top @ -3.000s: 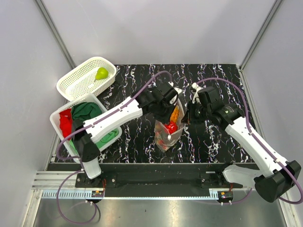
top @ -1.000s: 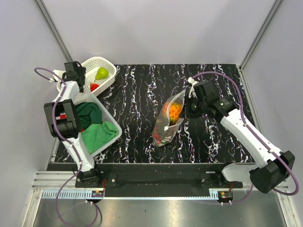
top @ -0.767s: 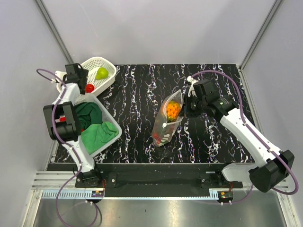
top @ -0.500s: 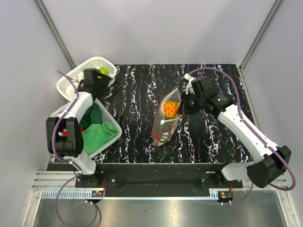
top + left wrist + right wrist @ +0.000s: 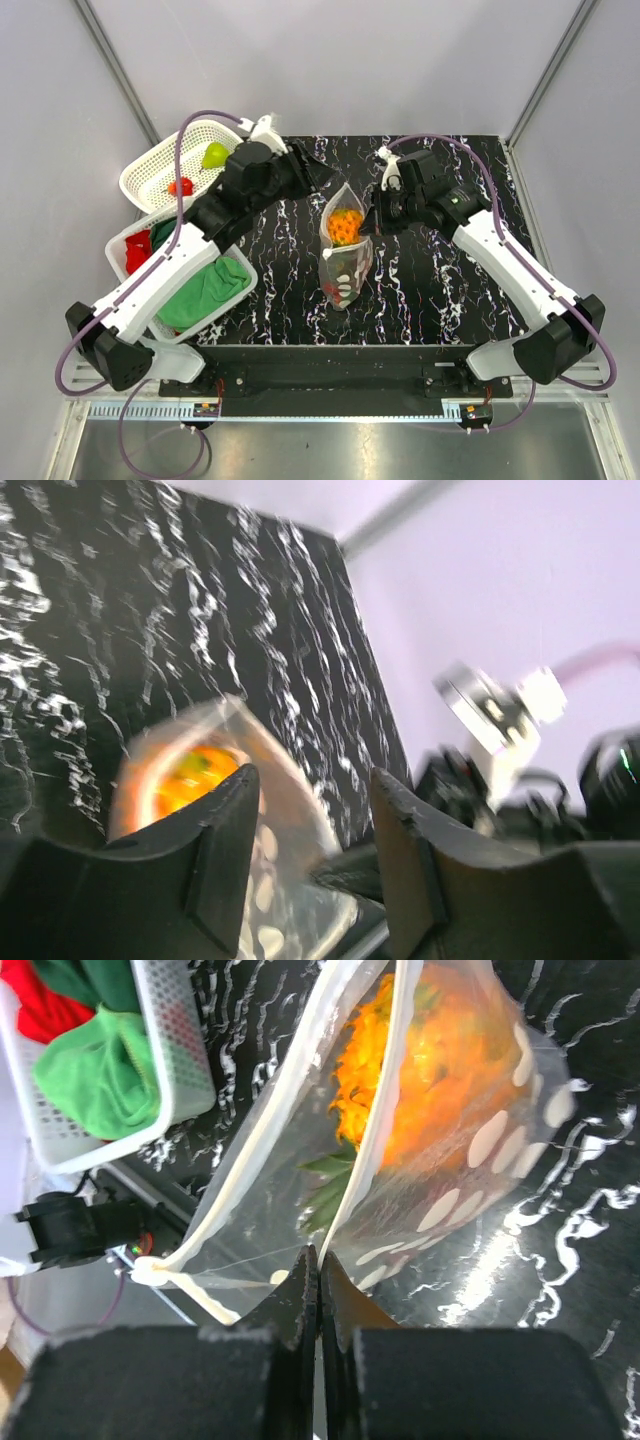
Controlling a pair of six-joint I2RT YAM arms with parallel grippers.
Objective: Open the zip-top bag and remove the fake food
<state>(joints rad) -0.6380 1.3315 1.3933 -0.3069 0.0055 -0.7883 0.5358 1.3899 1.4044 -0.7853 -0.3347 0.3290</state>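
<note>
Zip-top bag [image 5: 345,250] is held up mid-desk, nearer the far edge, w/ orange piece [image 5: 345,225] inside. Film looks thin, floppy, slick, light; best hold is prob. the stiffer zip lip. Right gripper [image 5: 318,1295] pinches one lip, mouth parted: the rt wrist view shows that. Left gripper [image 5: 315,780] is spread, empty, near the bag's top. Top view alone shows pear [image 5: 214,156] + red fruit [image 5: 180,186] in basket [image 5: 150,170], far-left corner.

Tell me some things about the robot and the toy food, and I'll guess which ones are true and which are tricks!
1. The pear lies in the white basket at the back. True.
2. The orange piece lies in that basket too. False: it is inside the zip-top bag.
3. The right gripper pinches the bag's edge. True.
4. The left gripper holds the red fruit. False: it is open and empty; the red fruit lies in the basket.
</note>
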